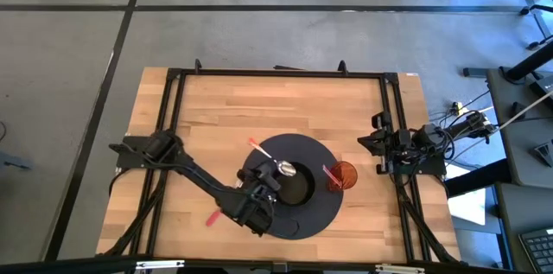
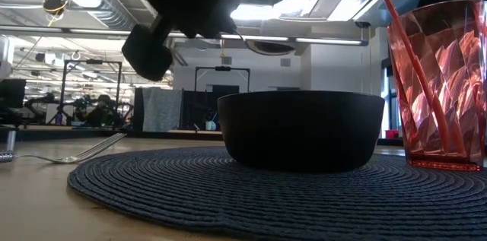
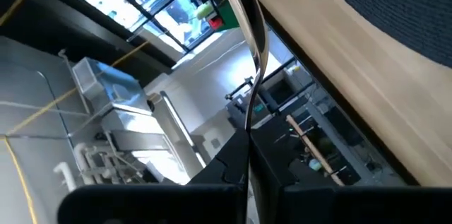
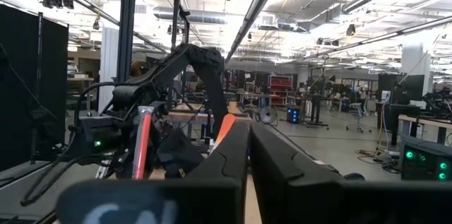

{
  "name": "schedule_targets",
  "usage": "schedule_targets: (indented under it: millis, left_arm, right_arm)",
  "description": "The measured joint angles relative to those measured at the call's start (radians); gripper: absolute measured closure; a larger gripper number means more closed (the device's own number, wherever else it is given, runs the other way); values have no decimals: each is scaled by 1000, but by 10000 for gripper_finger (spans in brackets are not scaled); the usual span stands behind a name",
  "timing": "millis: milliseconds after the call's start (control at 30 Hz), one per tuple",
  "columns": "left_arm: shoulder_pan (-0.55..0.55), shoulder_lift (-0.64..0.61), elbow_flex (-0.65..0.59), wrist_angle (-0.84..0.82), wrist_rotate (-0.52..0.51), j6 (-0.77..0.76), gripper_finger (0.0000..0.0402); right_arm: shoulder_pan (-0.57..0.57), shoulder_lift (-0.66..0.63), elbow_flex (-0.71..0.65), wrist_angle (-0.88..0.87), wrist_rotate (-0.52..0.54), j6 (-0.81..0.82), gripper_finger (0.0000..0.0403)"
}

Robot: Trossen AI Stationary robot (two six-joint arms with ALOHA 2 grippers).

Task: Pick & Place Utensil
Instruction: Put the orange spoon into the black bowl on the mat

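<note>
The spoon [image 1: 283,168] hangs over the far left rim of the black bowl [image 1: 298,189], shiny head towards the bowl's middle and pink handle slanting away over the dark round placemat [image 1: 320,213]. In my left wrist view its thin metal shank [image 3: 253,61] runs straight out from between the fingers, so I read the left gripper [image 1: 272,179] as clamped tight on the spoon. From above, the arm covers the grip point, so I can't say exactly where along the shank it bites.

I'd expect it to handle light and stiff, but the polished metal is slick and narrow. A pinch on the shank could let it swivel, and the pink handle looks like the surer place to grip. It isn't fragile, so a firm squeeze should do no harm.

Further out, a red tumbler [image 1: 346,176] stands on the mat just beside the bowl, with a red stick leaning in it. A fork [image 2: 76,155] lies on the bare wood beside the mat. The right gripper [image 1: 380,146] waits at the table's right edge, fingers closed on nothing.
</note>
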Motion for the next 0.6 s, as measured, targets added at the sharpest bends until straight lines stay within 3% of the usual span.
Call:
schedule_targets:
  millis: [200,600]
  left_arm:
    - [12,8,0,4,19,135,400]
    - [49,73,0,35,28,154,400]
  right_arm:
    - [0,0,0,0,0,0,386]
    - [0,0,0,0,0,0,386]
